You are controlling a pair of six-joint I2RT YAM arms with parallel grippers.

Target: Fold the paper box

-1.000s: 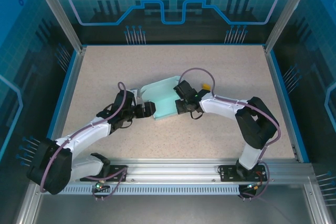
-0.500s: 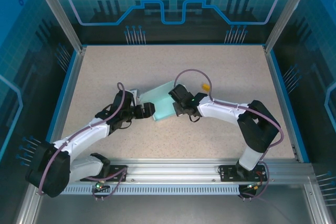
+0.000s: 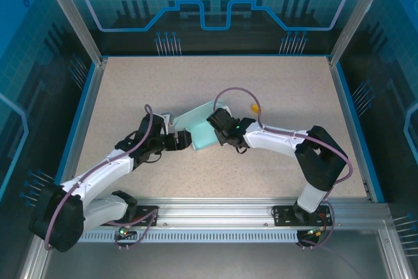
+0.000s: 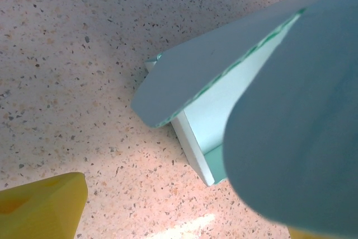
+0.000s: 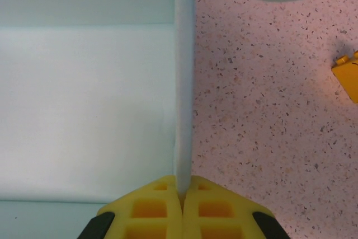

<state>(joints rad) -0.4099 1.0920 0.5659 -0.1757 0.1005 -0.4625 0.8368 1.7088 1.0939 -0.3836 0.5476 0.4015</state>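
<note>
Box [image 3: 194, 125]: pale blue card, partly folded, lying near the middle of the speckled table [image 3: 274, 76], with both arms meeting over it.
Right arm [image 3: 281, 136]: reaches in from the near right, its tip over the box's right half.
Right jaws: pressed together on a thin upright wall of the box. From the right wrist, the two yellow fingers [image 5: 151, 208] meet on that wall's near end, and the wall runs straight away from them.
Box floor: a flat pale panel spreads left of the pinched wall. Bare table lies to its right.
Left arm [image 3: 111, 161]: stretches from the near left, its tip just beside the box's near-left edge.
Left jaws: spread wide. One yellow finger [image 4: 42, 208] sits low at the left over bare table. A sliver of the other shows at the bottom right, behind a large blurred flap.
Left wrist view: a rounded flap stands raised above an open corner of the box, a short white-edged wall beneath it. Whether either finger touches the card cannot be told.
Orange bit [image 3: 257, 106]: a small orange-yellow piece on the table to the right of the box, apart from it and just beyond the right arm.
</note>
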